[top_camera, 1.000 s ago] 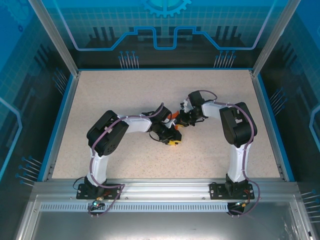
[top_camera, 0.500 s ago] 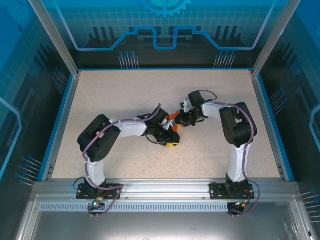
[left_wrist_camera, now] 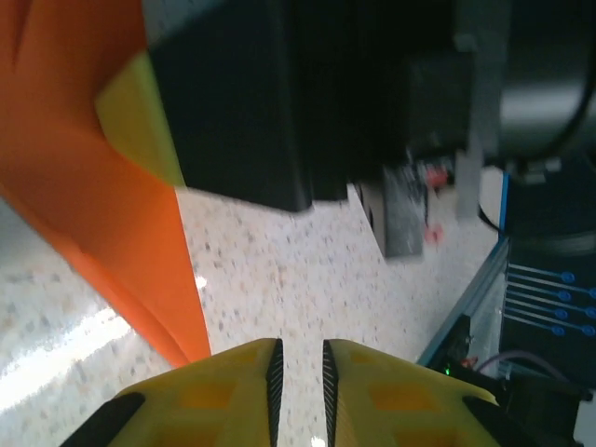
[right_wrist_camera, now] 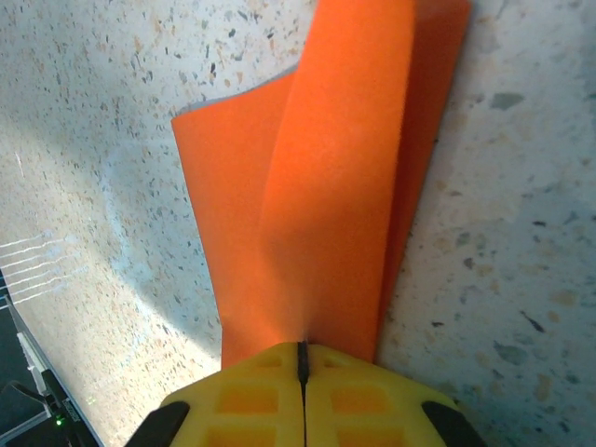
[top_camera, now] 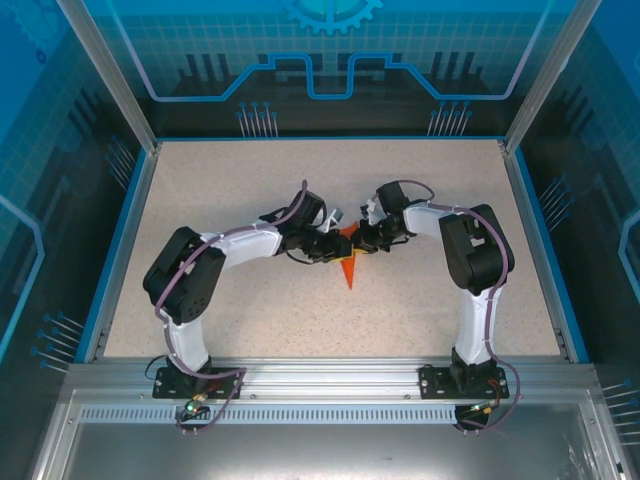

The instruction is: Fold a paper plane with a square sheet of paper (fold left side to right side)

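The folded orange paper (top_camera: 349,270), a narrow dart at the middle of the table (top_camera: 220,180), was pinched at one end by the fully closed right gripper (right_wrist_camera: 302,358), with the left gripper (left_wrist_camera: 298,363) barely parted and empty beside it; this was apparently a late crease, requiring the left to press the fold flat.

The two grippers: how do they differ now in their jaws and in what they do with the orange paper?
The right gripper is shut on the orange paper; the left gripper holds nothing. The right gripper's jaws meet, while the left gripper's stand a narrow slit apart. Both have yellow fingers and sit low over the speckled table, near each other.
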{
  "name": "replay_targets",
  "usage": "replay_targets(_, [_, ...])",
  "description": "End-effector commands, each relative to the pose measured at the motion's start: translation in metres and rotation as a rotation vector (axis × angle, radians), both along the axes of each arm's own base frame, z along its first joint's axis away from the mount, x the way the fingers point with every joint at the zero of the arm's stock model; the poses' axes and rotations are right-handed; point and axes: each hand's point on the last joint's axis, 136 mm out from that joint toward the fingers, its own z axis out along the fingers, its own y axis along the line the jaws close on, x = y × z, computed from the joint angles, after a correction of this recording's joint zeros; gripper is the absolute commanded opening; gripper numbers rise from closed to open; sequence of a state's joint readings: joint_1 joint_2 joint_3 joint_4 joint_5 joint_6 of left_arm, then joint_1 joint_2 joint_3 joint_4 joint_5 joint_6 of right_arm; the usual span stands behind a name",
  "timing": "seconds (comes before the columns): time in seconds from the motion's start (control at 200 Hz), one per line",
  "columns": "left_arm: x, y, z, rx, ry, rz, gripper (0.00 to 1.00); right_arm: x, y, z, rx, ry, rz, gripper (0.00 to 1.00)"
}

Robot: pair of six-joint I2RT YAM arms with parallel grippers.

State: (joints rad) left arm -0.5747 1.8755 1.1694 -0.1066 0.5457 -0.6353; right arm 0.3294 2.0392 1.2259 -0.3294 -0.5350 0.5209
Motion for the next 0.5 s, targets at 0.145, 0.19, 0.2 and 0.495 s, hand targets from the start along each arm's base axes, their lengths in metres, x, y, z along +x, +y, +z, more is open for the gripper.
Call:
replay_targets(0.145, [0.026,-0.003,-0.021,0.068,-0.024,-0.018,0.19,-0.009,-0.004,-0.014,-0.05,0.038,0.011,0.04])
replay_targets(0.19, [0.029,-0.002,-0.026,0.076,-0.015,-0.011,0.18,-0.009,-0.003,-0.014,-0.048,0.037,0.013,0.04])
replay_targets(0.2, [0.029,-0.002,-0.028,0.079,-0.013,-0.01,0.18,-0.009,-0.004,-0.014,-0.048,0.037,0.012,0.04])
replay_targets(0.495, [0.023,0.006,-0.065,0.123,0.058,0.017,0.17,-0.003,0.001,-0.004,-0.01,0.019,-0.003,0.05])
